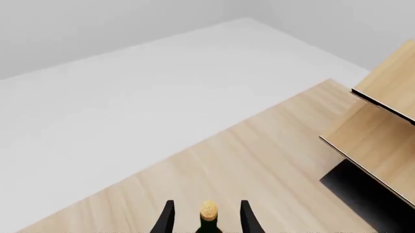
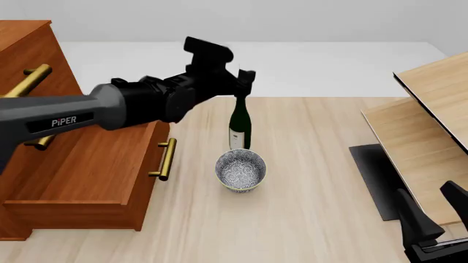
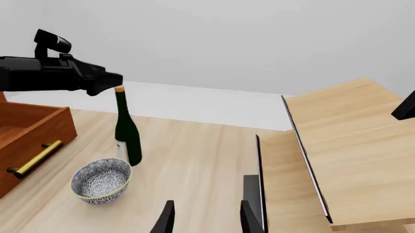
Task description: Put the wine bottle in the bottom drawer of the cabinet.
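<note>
Wine bottle stands upright behind the bowl, its cap between the left pincer's spread fingers.

**Bottle upright beside the bowl**

At centre-left, the wine bottle stands upright on the table, the patterned bowl just below it. The left gripper meets its cap. The open drawer sits at left edge.

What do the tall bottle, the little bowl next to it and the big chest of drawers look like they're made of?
The wine bottle looks like glossy dark-green glass, with a tan, cork-like cap and a white label. The bowl seems glazed ceramic: a fine dark-and-white pattern inside, a pale rim. The cabinet reads as reddish-brown wood with faint grain, its handles like polished brass. These are renders, so only appearances.
</note>
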Robot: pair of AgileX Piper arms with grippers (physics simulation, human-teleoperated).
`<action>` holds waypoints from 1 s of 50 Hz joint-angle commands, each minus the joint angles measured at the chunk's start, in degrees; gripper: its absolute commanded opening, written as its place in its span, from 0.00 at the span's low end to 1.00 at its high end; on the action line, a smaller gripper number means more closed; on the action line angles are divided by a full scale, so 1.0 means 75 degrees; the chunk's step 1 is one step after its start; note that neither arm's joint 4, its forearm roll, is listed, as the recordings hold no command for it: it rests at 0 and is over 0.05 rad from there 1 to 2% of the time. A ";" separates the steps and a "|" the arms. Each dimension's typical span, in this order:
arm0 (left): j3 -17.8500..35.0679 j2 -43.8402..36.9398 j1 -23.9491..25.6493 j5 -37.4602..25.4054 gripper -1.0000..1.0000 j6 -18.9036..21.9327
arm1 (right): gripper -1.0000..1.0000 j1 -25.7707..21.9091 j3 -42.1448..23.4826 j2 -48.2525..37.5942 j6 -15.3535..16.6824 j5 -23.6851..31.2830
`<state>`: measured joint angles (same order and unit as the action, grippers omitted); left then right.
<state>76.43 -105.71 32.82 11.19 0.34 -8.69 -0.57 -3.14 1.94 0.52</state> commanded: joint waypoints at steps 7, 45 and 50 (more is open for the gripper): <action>-0.0092 -0.0274 -0.0062 0.0180 1.00 -0.0076 | 1.00 -0.0019 0.0011 0.0009 0.0002 0.0027; -0.0287 -0.0659 0.0085 0.0564 1.00 -0.0154 | 1.00 -0.0070 0.0051 -0.0003 0.0010 0.0063; -0.0326 -0.0681 0.0131 0.0663 1.00 -0.0160 | 1.00 -0.0091 0.0045 -0.0048 0.0015 0.0017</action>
<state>74.27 -110.31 33.46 15.18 -1.02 -9.13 -0.21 -3.51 1.97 0.59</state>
